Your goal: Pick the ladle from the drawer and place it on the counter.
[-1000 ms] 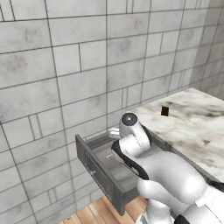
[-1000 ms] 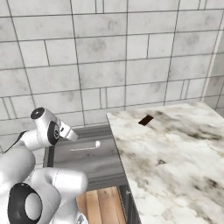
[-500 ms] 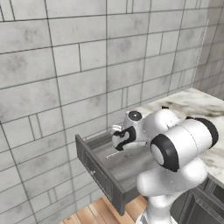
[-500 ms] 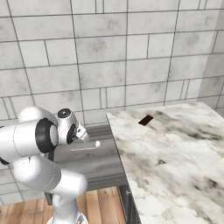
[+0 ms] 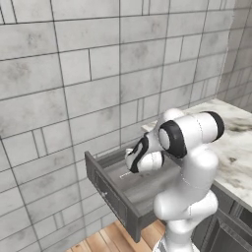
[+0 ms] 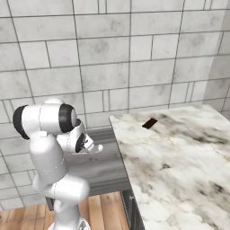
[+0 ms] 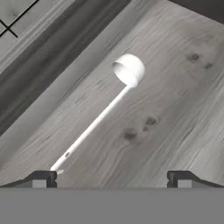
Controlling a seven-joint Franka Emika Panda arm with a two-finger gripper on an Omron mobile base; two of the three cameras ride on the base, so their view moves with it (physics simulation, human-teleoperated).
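The hand (image 7: 112,178) hangs spread wide over the pulled-out drawer (image 5: 115,199), grasping nothing. It looks best to shift sideways until the thin handle sits between both fingertips, then drop and pinch mid-shaft. The ladle (image 7: 98,117) lies flat on the drawer's wooden floor. Beyond, the counter (image 6: 179,161) carries a small dark block (image 6: 149,123).

ladle (image 7: 101,114): 1 | drawer (image 5: 114,197): 1 | counter (image 6: 179,166): 1 | brown block (image 6: 149,123): 1
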